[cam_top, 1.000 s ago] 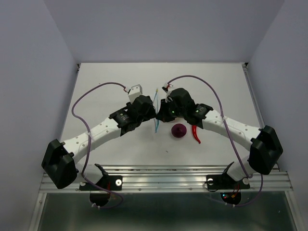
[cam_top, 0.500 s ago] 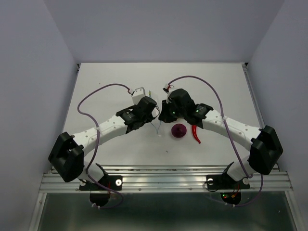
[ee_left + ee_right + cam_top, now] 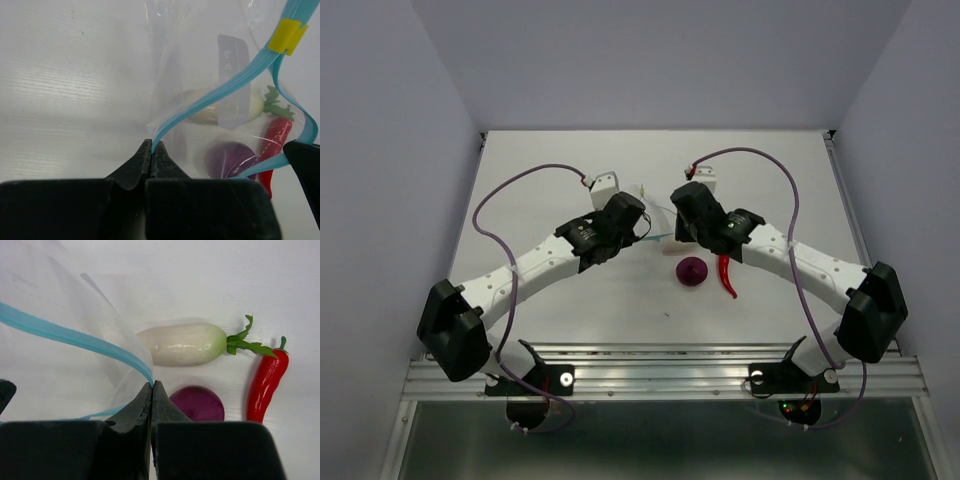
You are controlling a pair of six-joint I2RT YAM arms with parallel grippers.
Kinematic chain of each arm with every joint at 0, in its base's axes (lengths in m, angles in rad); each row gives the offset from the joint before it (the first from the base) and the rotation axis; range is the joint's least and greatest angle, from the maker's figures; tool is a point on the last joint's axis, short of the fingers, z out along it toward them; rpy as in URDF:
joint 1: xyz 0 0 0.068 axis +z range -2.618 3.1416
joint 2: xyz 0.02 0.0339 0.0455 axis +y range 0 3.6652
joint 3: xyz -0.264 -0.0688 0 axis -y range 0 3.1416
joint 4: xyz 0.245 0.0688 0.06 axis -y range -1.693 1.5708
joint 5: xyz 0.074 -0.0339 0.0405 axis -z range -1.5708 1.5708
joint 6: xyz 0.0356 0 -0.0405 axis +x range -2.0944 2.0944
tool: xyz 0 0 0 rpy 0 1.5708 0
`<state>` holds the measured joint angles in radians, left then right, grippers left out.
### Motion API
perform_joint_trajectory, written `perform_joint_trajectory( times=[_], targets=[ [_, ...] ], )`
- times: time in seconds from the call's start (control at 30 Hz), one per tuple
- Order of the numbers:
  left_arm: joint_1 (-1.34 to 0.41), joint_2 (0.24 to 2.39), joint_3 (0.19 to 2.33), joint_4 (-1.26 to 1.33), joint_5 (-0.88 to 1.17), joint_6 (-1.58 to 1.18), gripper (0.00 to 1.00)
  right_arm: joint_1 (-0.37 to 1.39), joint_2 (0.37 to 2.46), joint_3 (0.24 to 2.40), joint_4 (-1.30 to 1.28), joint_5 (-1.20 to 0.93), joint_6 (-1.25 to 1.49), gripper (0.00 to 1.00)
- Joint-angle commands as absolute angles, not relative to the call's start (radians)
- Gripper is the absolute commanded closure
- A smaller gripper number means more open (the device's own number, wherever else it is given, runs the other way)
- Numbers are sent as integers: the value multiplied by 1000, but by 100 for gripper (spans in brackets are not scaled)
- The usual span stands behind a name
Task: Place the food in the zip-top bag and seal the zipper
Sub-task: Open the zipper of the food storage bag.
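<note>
1. Your left gripper (image 3: 151,150) is clenched. Its two black fingertips meet on one band of the blue zipper (image 3: 220,92), at that band's low end in the left wrist view.
2. Your right gripper (image 3: 152,386) is clamped as well, nipping a blue band right where it reaches the fingertips.
3. The zip-top bag (image 3: 195,45) hangs between the two grippers, clear and crinkled. From above, a thin teal line shows across the gap where the grippers face each other over the middle of the table (image 3: 560,170).
4. In the left wrist view the zipper parts into two bands with open space between them. One band runs down to your left fingertips, and the other curves off to the black shape at the lower right edge.
5. A yellow slider (image 3: 286,36) sits on the zipper near the top right of that view, where the two bands join.
6. The food lies on the table outside the bag, on your right arm's side:
   - the radish (image 3: 182,344) lies lengthwise, its green leaves pointing at the chili pepper (image 3: 266,385);
   - the onion (image 3: 196,402) sits just beside the radish, not touching it.
7. The left wrist camera sees all three only through the plastic.
8. From above the radish is partly hidden — you can see the onion and chili beside your right arm.
</note>
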<state>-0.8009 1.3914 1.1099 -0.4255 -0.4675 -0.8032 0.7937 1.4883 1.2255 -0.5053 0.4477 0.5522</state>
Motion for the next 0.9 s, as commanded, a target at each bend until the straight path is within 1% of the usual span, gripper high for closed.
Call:
perform_joint_trajectory(
  times=[0.0, 0.17, 0.3, 0.37, 0.4, 0.5, 0.53, 0.63, 0.77, 0.8, 0.87],
  targets=[
    [-792, 1328, 1146, -491, -520, -727, 100, 743, 1519, 1267, -594, 632, 603, 99],
    [-787, 1307, 1147, -509, -558, -710, 100, 680, 1546, 1240, -612, 600, 618, 99],
    [-782, 1295, 1137, -462, -535, -678, 100, 670, 1560, 1230, -611, 555, 617, 99],
    [-779, 1304, 1141, -434, -496, -654, 100, 670, 1563, 1233, -591, 448, 573, 99],
    [-781, 1310, 1143, -407, -486, -637, 100, 670, 1557, 1226, -551, 351, 551, 99],
    [-781, 1348, 1163, -370, -456, -606, 100, 670, 1528, 1200, -456, 215, 508, 99],
    [-781, 1374, 1181, -370, -459, -603, 100, 670, 1505, 1183, -430, 121, 497, 99],
    [-779, 1414, 1210, -377, -466, -600, 100, 670, 1483, 1166, -368, 26, 486, 99],
    [-779, 1469, 1244, -380, -457, -597, 100, 670, 1491, 1167, -354, 12, 491, 99],
    [-779, 1476, 1247, -382, -457, -595, 100, 670, 1494, 1170, -353, 18, 492, 99],
    [-779, 1491, 1252, -380, -466, -589, 100, 670, 1499, 1175, -354, 21, 492, 89]
  ],
)
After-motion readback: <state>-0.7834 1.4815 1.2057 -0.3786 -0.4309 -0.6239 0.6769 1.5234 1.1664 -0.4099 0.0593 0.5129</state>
